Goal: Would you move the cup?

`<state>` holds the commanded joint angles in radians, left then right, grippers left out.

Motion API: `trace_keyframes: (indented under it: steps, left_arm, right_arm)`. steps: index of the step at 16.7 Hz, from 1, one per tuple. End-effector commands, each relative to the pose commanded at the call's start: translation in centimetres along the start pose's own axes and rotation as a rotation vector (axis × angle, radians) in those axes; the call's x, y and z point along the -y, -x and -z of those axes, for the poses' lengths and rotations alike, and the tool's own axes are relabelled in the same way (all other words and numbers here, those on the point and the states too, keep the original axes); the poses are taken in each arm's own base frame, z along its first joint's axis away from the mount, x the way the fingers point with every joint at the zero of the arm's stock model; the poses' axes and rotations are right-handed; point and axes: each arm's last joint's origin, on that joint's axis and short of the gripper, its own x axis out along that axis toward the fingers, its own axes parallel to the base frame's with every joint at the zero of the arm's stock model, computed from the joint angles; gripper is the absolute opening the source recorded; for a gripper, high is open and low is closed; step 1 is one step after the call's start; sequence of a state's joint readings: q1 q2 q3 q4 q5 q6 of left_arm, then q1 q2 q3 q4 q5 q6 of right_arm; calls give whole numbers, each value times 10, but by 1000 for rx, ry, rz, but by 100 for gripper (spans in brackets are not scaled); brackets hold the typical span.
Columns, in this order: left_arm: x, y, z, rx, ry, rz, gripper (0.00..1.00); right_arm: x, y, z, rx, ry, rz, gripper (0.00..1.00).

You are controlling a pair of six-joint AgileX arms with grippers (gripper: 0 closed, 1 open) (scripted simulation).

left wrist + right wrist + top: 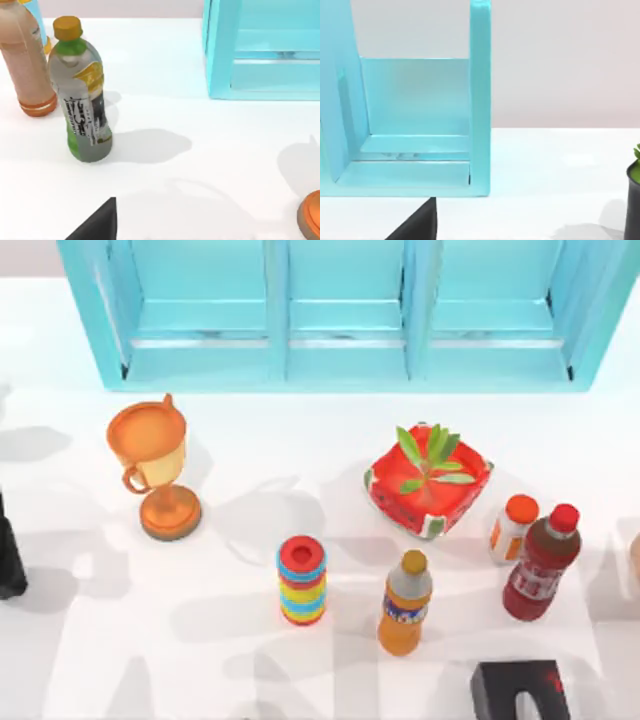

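Observation:
At the top view's right edge, a sliver of a dull brown round thing shows beside the red bottle; it may be the cup, and most of it is cut off. A dark block stands at the table's front right, below and to the left of that sliver. My left gripper sits parked at the far left edge, well away from it. The orange-gold trophy stands at the left; its foot also shows in the left wrist view.
A cyan shelf unit spans the back. In the middle and to the right stand a red planter, a ring stack, an orange bottle, a white bottle and a red bottle. A green-labelled bottle stands near the left arm.

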<state>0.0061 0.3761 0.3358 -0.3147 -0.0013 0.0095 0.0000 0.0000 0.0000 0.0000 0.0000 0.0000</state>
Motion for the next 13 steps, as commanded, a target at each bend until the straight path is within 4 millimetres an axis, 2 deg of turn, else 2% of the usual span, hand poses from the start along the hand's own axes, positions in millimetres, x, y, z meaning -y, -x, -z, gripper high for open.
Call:
trace_keyframes:
  steps: [3,7,10,13]
  left_arm:
    - [-1,-14,-35,-252,-5,0,100]
    - [-4,-56,-75,-618,-10,4,100]
    - [-6,-97,-91,-869,-13,10,100]
    - [-7,-133,-97,-1066,-15,16,100]
  right_arm:
    - [0,0,0,0,0,0,100]
    - [0,0,0,0,0,0,100]
    - [0,0,0,0,0,0,100]
    - [0,0,0,0,0,0,100]
